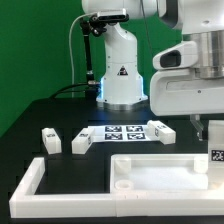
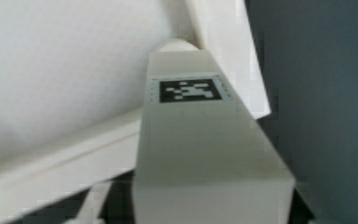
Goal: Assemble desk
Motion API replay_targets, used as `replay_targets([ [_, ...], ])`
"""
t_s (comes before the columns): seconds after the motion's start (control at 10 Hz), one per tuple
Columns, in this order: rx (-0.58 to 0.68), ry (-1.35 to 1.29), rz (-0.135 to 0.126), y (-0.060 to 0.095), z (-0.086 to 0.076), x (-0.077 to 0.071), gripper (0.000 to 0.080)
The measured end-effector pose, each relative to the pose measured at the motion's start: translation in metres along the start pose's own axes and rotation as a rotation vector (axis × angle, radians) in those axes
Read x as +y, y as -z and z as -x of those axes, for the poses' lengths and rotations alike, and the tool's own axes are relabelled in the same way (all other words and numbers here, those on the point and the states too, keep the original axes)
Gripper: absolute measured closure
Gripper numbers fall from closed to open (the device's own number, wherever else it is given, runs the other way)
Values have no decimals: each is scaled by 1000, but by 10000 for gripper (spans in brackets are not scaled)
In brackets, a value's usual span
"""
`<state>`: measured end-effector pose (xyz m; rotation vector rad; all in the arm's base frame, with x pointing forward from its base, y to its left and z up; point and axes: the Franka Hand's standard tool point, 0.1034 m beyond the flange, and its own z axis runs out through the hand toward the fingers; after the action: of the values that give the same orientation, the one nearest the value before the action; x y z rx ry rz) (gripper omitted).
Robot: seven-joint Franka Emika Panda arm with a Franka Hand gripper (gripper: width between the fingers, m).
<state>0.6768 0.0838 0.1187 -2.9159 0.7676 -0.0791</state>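
**Progress.** I judged the assembly to be at an early stage. The tabletop (image 1: 150, 172) lay flat on the counter (image 1: 30, 125), rim up, and I saw no leg fitted into it.

- Leg 1 (image 1: 50, 140) and leg 2 (image 1: 80, 143) lay loose, near each other, toward the exterior view's left.
- Leg 3 (image 1: 160, 128) lay loose just beside the marker board (image 1: 118, 132).
- Leg 4 (image 1: 215, 158) hung directly below the end effector (image 1: 212, 138), over the tabletop's end on the exterior view's right.

In the wrist view, leg 4 (image 2: 194, 130) filled the centre, tag facing the camera, over the tabletop's corner. All 4 legs appeared still to be mounted.

**End effector.** It pinched leg 4. One fingertip showed against leg 4 in the exterior view.

**Edges and room.**

- The border rail (image 1: 30, 185) ran along the tabletop's front and the exterior view's left side, so I judged travel blocked there.
- Leg 3 and the marker board lay close behind the tabletop.
- Open counter remained between the loose legs and the robot base (image 1: 120, 80).
- The wrist view showed dark, bare counter on leg 4's far side from the tabletop.
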Motion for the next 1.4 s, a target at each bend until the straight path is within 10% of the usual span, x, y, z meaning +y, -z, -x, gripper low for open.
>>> replay_targets([
  [0.8,3,-831,-4,1,8,6,507],
  [1.1,-60,-1256,-94,0,20,-8,506],
  [1.4,-56,-1158,-88,0,22,-9,412],
])
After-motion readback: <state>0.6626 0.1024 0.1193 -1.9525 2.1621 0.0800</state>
